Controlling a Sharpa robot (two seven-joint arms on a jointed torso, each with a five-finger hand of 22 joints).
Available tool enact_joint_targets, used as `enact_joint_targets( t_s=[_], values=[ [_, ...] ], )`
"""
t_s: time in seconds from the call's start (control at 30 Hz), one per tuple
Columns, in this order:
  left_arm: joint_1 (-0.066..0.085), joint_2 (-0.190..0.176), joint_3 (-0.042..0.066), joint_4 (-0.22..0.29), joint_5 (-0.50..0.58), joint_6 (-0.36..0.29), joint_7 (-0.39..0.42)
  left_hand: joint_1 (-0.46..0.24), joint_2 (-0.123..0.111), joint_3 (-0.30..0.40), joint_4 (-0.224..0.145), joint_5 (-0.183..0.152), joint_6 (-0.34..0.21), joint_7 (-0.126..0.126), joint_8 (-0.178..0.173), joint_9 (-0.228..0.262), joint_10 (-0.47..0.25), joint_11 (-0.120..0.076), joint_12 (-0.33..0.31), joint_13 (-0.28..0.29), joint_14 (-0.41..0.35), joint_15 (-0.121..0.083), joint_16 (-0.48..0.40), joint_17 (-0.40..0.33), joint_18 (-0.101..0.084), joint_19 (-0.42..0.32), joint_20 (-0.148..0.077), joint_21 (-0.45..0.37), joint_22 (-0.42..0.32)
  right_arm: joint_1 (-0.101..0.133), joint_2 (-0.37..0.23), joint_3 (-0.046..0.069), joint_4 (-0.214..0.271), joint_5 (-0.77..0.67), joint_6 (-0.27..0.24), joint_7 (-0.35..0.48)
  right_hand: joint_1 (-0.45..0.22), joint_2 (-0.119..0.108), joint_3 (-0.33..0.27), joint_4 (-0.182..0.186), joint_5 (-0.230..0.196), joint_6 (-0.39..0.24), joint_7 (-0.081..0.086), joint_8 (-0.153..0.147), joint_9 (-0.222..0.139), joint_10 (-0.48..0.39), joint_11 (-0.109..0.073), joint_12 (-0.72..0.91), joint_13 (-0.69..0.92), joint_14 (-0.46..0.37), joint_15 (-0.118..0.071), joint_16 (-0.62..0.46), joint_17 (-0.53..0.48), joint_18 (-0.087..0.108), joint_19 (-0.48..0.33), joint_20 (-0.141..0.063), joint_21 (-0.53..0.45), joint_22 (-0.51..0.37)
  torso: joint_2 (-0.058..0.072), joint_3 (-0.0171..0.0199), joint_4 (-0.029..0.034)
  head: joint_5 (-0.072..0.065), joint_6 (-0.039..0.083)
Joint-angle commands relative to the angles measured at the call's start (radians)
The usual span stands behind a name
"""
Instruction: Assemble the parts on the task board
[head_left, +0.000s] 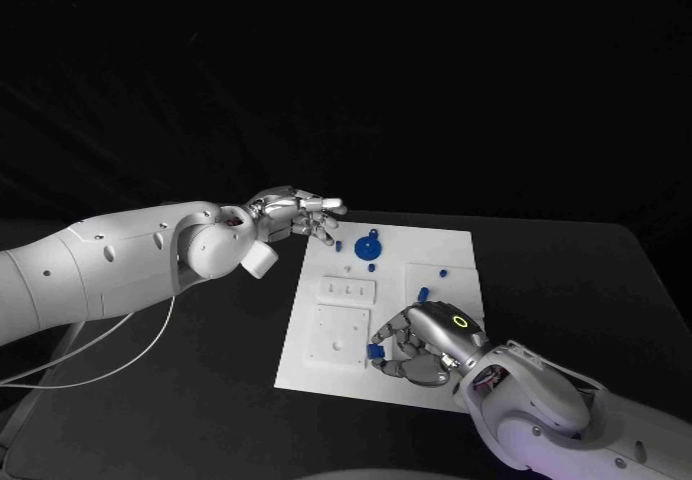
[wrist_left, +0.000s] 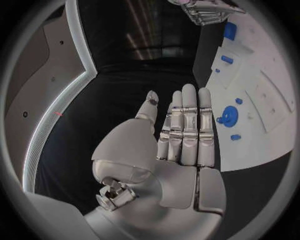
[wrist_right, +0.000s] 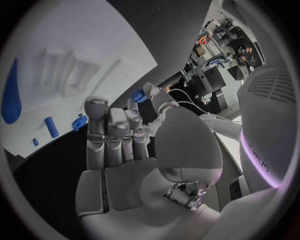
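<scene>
From my console the task board (head_left: 433, 262) lies flat in the middle of the black bench (head_left: 577, 290) — a stiff white plate with shallow recessed panels. On its far end I see a round blue gear-like part (head_left: 369, 246), a smaller blue piece (head_left: 423, 294) mid-board, and little blue studs near them. My right robot hand (head_left: 421, 345) sits over the near end, fingers curled, and it seems to pinch a small blue part (head_left: 375, 352) at its fingertips. My left robot hand (head_left: 296, 215) hovers off the board's far corner, fingers straight and together, holding nothing. I judge these parts light, rigid, smooth plastic — slippery and easily flicked away, so I'd take each by its edges with fingertips, the gear by its rim
</scene>
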Motion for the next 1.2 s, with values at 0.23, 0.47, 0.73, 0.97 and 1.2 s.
enact_joint_targets(
  t_s=[0.23, 0.47, 0.73, 0.97, 1.2],
  values=[
    [0.001, 0.007, -0.004, 0.021, -0.252, 0.082, -0.174, -0.099, -0.103, 0.083, 0.151, 0.001, 0.068, -0.048, 0.014, 0.075, 0.036, -0.056, 0.29, 0.199, -0.009, -0.062, 0.368, 0.19, -0.027, 0.039, -0.067, 0.206, 0.148, 0.081, -0.01, 0.05, -0.062, 0.197, 0.048, 0.054, 0.003, 0.016, -0.024, 0.003, 0.021, -0.007, 0.001, 0.005, 0.001, -0.001, 0.0, -0.004, 0.004, -0.001, -0.003, -0.005, 0.004, -0.01, 0.048, -0.007, 0.006, 0.07, -0.002, 0.0018, 0.0016, -0.018, 0.09],
    [0.004, 0.034, -0.007, 0.019, -0.361, 0.084, -0.279, -0.119, -0.129, 0.151, 0.201, 0.003, 0.065, -0.062, 0.015, 0.305, -0.06, -0.071, 0.542, 0.399, -0.022, -0.077, 0.524, 0.219, -0.01, -0.009, -0.077, 0.342, 0.274, 0.153, 0.006, 0.071, -0.147, 0.247, 0.062, 0.078, 0.007, 0.018, -0.029, 0.001, 0.029, -0.009, 0.002, 0.005, 0.001, -0.002, 0.0, -0.004, 0.006, -0.001, -0.003, -0.004, 0.007, -0.009, 0.048, -0.006, 0.007, 0.071, 0.0, 0.002, 0.0004, -0.028, 0.127],
    [0.006, 0.074, -0.016, 0.004, -0.39, 0.095, -0.318, -0.124, -0.168, 0.175, 0.248, 0.002, 0.069, -0.072, 0.017, 0.415, -0.065, -0.076, 0.564, 0.405, -0.035, -0.078, 0.554, 0.205, -0.011, -0.02, -0.077, 0.338, 0.307, 0.208, 0.038, 0.076, -0.227, 0.283, 0.069, 0.103, 0.007, 0.021, -0.032, 0.0, 0.033, -0.011, 0.002, 0.005, 0.001, -0.005, 0.0, -0.005, 0.006, -0.001, -0.002, -0.004, 0.008, -0.008, 0.047, -0.006, 0.008, 0.071, 0.001, 0.0008, 0.0014, -0.034, 0.118],
    [0.007, 0.096, -0.02, 0.003, -0.394, 0.084, -0.312, -0.134, -0.171, 0.184, 0.258, 0.006, 0.047, -0.085, 0.059, 0.643, -0.081, -0.077, 0.589, 0.415, -0.047, -0.079, 0.574, 0.208, -0.014, -0.026, -0.079, 0.336, 0.331, 0.226, 0.059, 0.076, -0.254, 0.317, 0.079, 0.116, 0.006, 0.025, -0.037, -0.003, 0.041, -0.014, 0.003, 0.005, 0.001, -0.007, 0.001, -0.005, 0.008, -0.001, -0.002, -0.004, 0.01, -0.006, 0.047, -0.005, 0.009, 0.072, 0.002, 0.0002, 0.0006, -0.037, 0.105],
    [0.008, 0.109, -0.021, 0.001, -0.386, 0.069, -0.298, -0.139, -0.173, 0.19, 0.267, 0.009, 0.037, -0.085, 0.063, 0.697, -0.09, -0.079, 0.604, 0.415, -0.054, -0.079, 0.586, 0.202, -0.014, -0.029, -0.077, 0.331, 0.349, 0.23, 0.071, 0.076, -0.267, 0.334, 0.093, 0.125, 0.005, 0.027, -0.04, -0.004, 0.045, -0.015, 0.004, 0.005, 0.001, -0.009, 0.001, -0.005, 0.008, -0.002, -0.001, -0.005, 0.009, -0.005, 0.046, -0.004, 0.01, 0.072, 0.0, -0.0001, 0.0005, -0.042, 0.098]
  ],
)
